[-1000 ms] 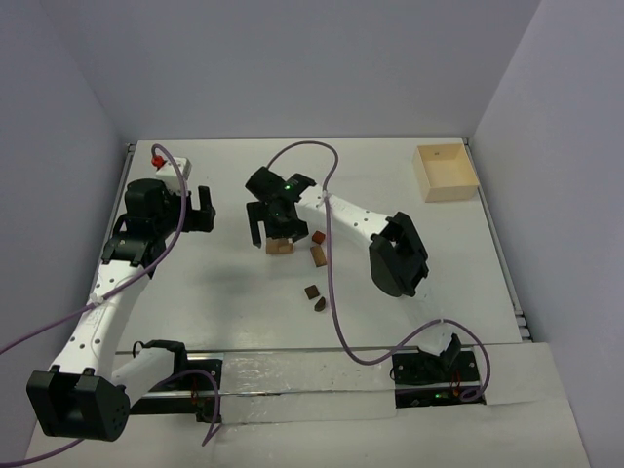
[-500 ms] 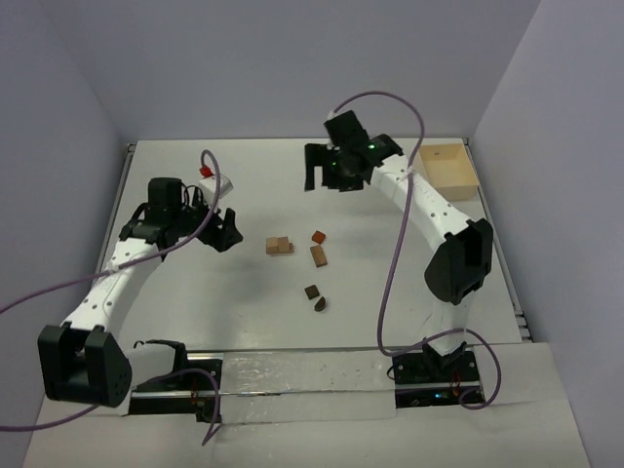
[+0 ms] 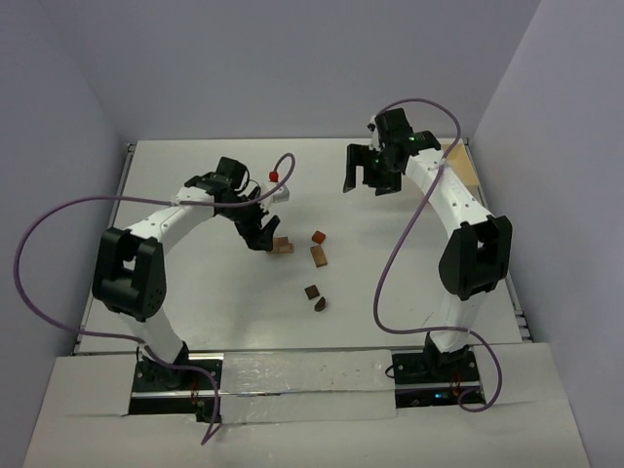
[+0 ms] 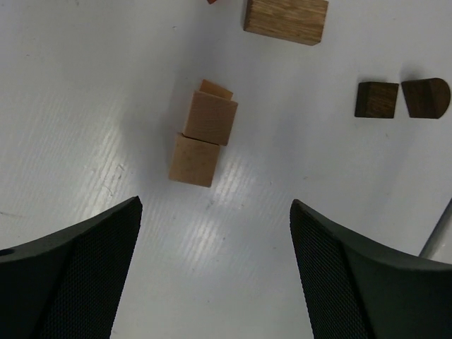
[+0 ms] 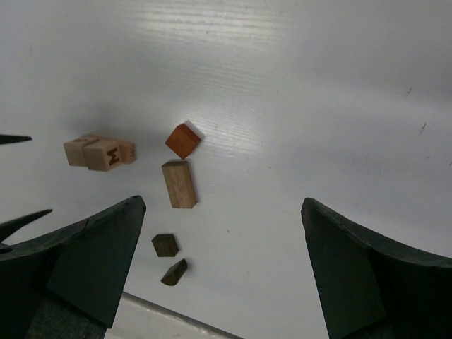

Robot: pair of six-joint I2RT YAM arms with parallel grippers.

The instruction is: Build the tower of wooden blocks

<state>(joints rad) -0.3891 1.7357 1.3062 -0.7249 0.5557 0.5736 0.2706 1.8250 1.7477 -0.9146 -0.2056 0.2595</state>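
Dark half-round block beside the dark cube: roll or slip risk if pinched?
The half-round block looks like small solid wood, so probably rigid and light. It seems to lie on a flat face, so likely won't roll as it sits. Pinching its curved edge may squirt it out; flat sides look safer.

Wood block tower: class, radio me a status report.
Left gripper open, empty, by the wood block tower. Right gripper open, raised clear. Tower only a tan cluster; red cube, oak bar, dark pieces loose. Nothing blocking.
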